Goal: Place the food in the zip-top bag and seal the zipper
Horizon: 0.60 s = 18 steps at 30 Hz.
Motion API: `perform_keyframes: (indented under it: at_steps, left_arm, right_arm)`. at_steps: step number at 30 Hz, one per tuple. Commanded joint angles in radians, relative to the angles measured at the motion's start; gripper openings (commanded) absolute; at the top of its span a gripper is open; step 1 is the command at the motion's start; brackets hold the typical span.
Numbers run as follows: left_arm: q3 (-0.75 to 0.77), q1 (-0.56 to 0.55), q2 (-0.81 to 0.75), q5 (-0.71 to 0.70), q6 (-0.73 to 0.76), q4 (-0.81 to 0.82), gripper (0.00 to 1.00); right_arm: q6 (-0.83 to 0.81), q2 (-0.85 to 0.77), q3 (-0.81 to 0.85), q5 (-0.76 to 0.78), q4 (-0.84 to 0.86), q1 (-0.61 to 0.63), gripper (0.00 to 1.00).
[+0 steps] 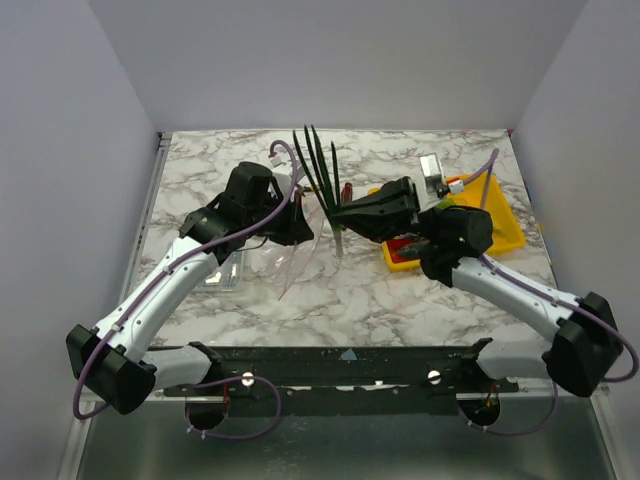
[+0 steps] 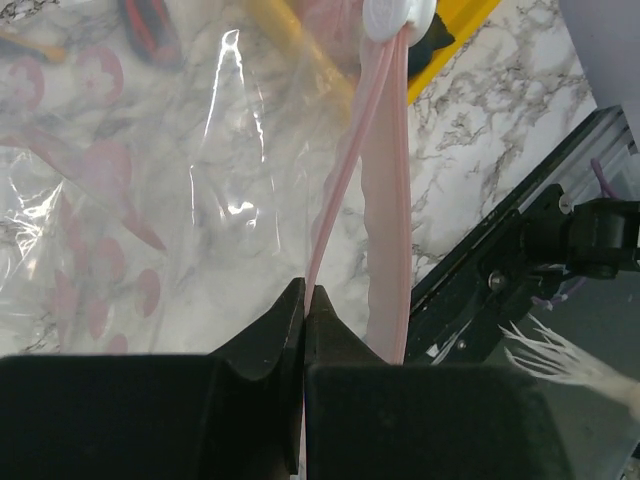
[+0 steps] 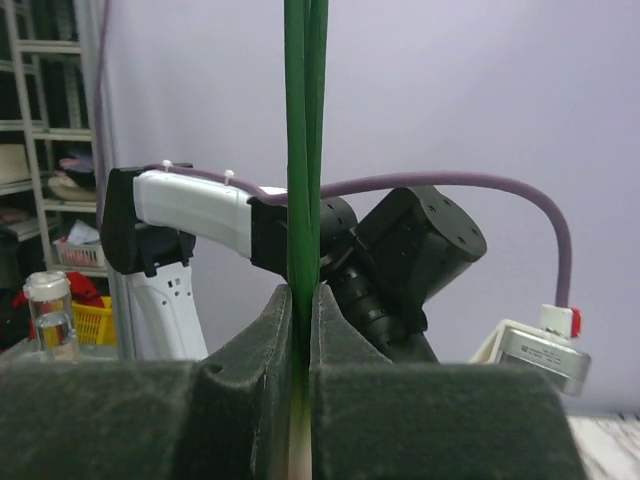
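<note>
Observed left gripper [image 2: 305, 300] clamped shut on thin pale pink zipper strip [image 2: 385, 200] of crinkly clear plastic bag [image 1: 285, 262] over white marble table [image 1: 400, 290], right gripper [image 3: 302, 300] pinched tight around long green toy scallion [image 3: 300, 150] just beside it

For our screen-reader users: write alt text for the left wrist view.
The left gripper is shut on the pale pink zipper strip of a crinkly clear zip-top bag, with the marble table behind it. A yellow tray corner shows at top right.

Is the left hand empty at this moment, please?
No, the left hand is shut on the pink zipper along the mouth of the zip-top bag.
</note>
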Motion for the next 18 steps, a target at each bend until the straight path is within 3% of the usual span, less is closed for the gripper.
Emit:
perform_keyframes:
  at_steps: [1, 6, 18]
  left_arm:
    - [-0.006, 0.024, -0.030, 0.083, 0.000, 0.033, 0.00]
    - [-0.010, 0.036, -0.027, 0.101, 0.002, 0.035, 0.00]
    - [-0.014, 0.062, -0.036, 0.150, 0.005, 0.046, 0.00]
  right_arm:
    - [0.099, 0.173, 0.066, -0.098, 0.496, 0.031, 0.01]
    - [0.094, 0.303, 0.141, -0.094, 0.601, 0.046, 0.01]
    - [-0.019, 0.424, 0.307, -0.135, 0.541, 0.052, 0.01]
